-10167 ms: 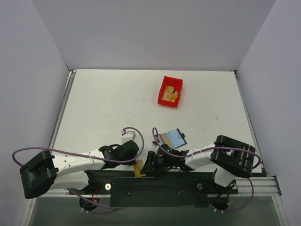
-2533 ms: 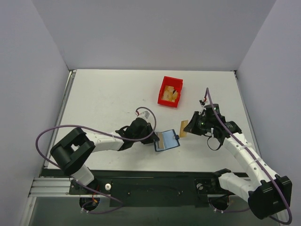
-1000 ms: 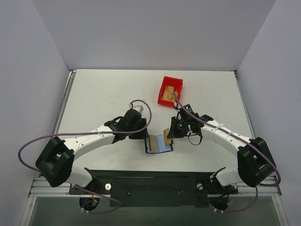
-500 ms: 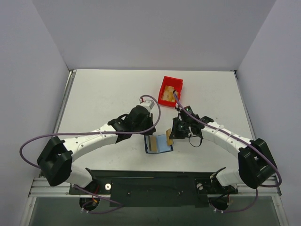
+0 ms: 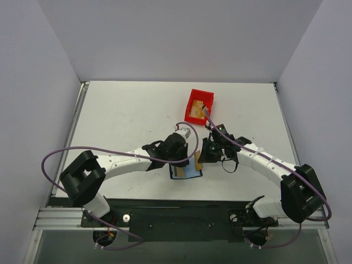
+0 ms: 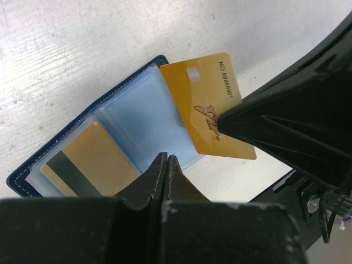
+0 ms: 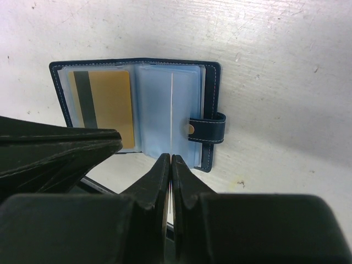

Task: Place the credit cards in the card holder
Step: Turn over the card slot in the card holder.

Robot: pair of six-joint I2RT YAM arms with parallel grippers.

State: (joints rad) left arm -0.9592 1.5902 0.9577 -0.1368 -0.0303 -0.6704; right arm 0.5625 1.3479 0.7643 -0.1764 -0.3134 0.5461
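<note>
The card holder (image 5: 187, 172) lies open and flat on the white desk (image 5: 121, 121), in the near middle, its shiny blue inside (image 6: 137, 118) facing up. Both hands are close above it. In the right wrist view the snap tab (image 7: 206, 129) sticks out from the right edge of the card holder (image 7: 151, 110).

The striped credit card (image 7: 110, 104) sits in the left half's clear pocket, with the dark stripe next to the holder's outer left edge. The left wrist view shows it (image 6: 91, 165) lying flat under the plastic.

The right hand (image 5: 202, 155) is pinched tight on the gold credit card (image 5: 197, 160), gripping it by the middle of one long side. From the left wrist camera this card (image 6: 206, 107) is tilted, with printed lettering on its face, and one corner overlaps the edge of the holder's right half. Whether it touches the pocket cannot be told. From the right wrist camera the same card (image 7: 172, 99) shows only as a thin pale edge rising from between the closed fingers (image 7: 159, 165), over the middle of the right half.

The left hand (image 6: 166, 159) has its fingers pressed together with nothing seen between them. It is over the far part of the holder, just left of the right hand.

A red plastic bin (image 5: 190, 102) stands farther back on the desk, well apart from the holder.
</note>
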